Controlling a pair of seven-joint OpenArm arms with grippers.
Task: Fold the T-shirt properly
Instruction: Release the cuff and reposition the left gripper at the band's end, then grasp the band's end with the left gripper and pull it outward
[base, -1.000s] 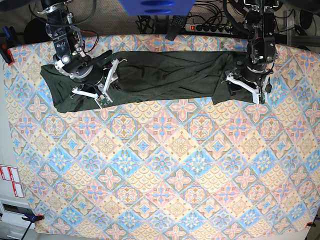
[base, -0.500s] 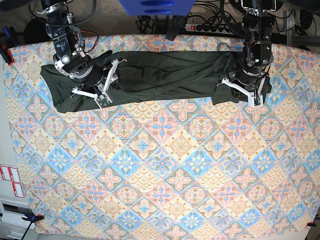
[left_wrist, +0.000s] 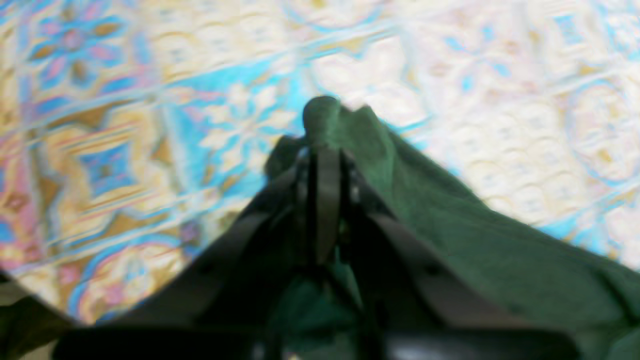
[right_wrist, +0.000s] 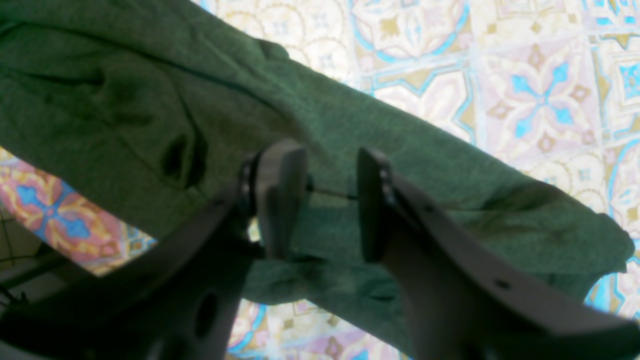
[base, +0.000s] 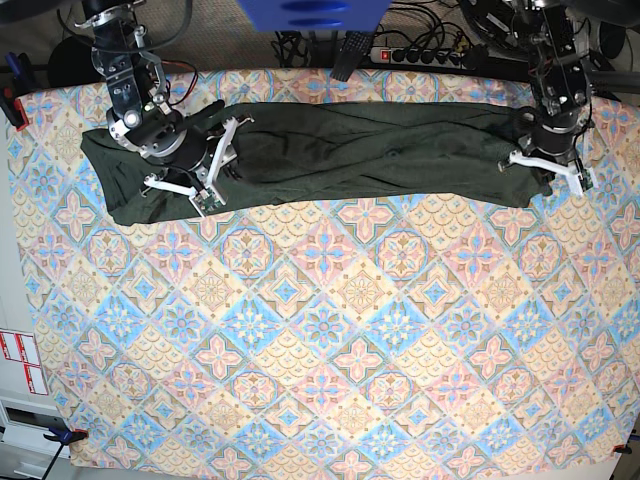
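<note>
One dark olive-green, thin knit T-shirt lies stretched in a long band along the far edge of the one table covered in pastel tile-patterned cloth, long axis side to side. Two grippers: the left gripper is pinched closed on its end; the right gripper stands parted above the fabric

Your left pincer has clamped onto the end of the T-shirt and pulled it outward toward the counter edge. That end was bunched a second ago; now it's drawn out, and the shirt is flatter there.
</note>
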